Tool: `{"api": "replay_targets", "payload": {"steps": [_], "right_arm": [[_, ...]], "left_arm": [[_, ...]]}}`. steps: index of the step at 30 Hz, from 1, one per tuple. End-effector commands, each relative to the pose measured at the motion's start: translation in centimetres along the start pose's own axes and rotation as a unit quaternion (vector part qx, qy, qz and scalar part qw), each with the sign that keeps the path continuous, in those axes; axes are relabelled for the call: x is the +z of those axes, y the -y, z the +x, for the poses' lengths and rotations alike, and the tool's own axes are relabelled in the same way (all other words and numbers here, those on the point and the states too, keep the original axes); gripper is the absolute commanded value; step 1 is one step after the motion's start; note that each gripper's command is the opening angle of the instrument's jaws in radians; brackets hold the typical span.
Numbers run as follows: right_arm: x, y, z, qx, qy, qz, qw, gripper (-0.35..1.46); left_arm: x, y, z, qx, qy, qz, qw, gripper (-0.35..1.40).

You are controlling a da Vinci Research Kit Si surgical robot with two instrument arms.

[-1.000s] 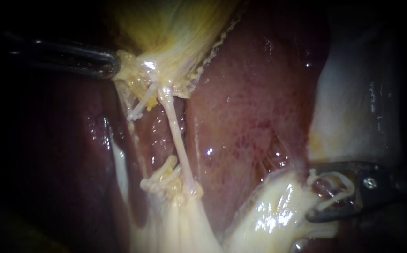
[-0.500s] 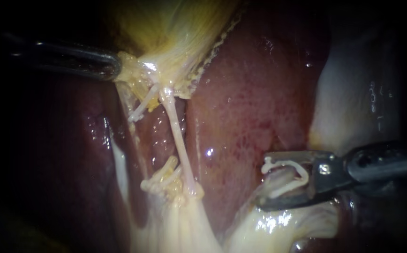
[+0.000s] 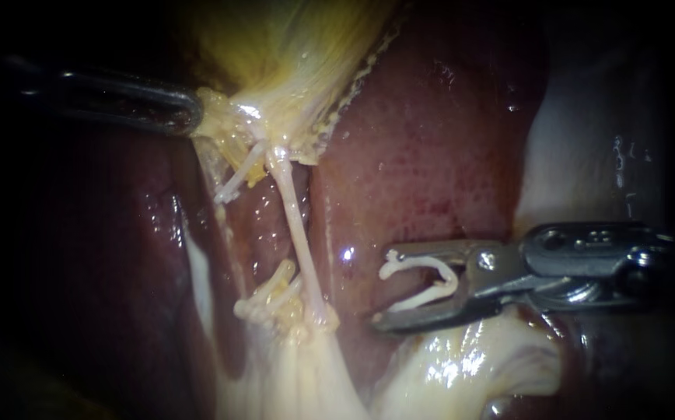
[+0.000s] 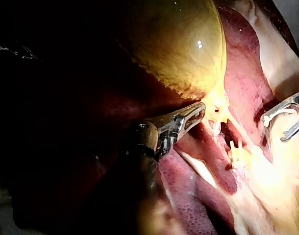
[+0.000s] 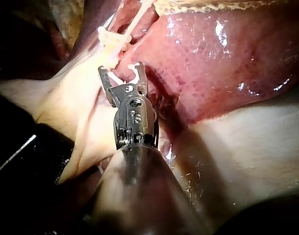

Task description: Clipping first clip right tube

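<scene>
The liver [image 3: 423,140] is filling the ground behind the right tube [image 3: 295,225], dark red, wet and glistening. It is looking soft enough to bruise under a stray tip.

The gallbladder [image 3: 291,54] is sitting above the right tube's upper end, a smooth yellow-green sac tapering into pale, stringy fat.

Your left instrument [image 3: 190,113] is reaching in beside that upper end, its end effector clamped on the gallbladder's fatty neck.

Your right instrument [image 3: 382,289] is lying level with the right tube's lower half, near it but not touching. Its end effector is standing wide, with both jaws seated against the legs of the open clip [image 3: 421,298].

The right tube itself is running as a thin whitish cord, stretched straight from the gallbladder's neck to a knot of cream fat. You should be treating it as light, slick and easily torn. That means bringing the clip across its bare middle stretch, square to it, and not tugging.

The clip is showing pale, smooth and hook-shaped, its mouth facing the right tube
</scene>
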Motion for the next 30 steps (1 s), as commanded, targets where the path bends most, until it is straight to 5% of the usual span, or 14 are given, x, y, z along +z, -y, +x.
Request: {"api": "replay_targets", "payload": {"steps": [1,22,30], "right_arm": [[0.03,-0.01,0.0,0.007,-0.002,0.005,1.0,0.5],[0.6,-0.39,-0.21,0.052,-0.006,0.069,0.9963,0.5],[0.83,-0.47,-0.16,0.063,-0.038,0.084,0.9938,0.5]], "left_arm": [[0.0,0.0,0.0,0.0,0.0,0.0,1.0,-0.35],[0.0,0.0,0.0,0.0,0.0,0.0,1.0,-0.35],[0.01,0.0,0.0,0.0,0.0,0.0,1.0,-0.35]]}}
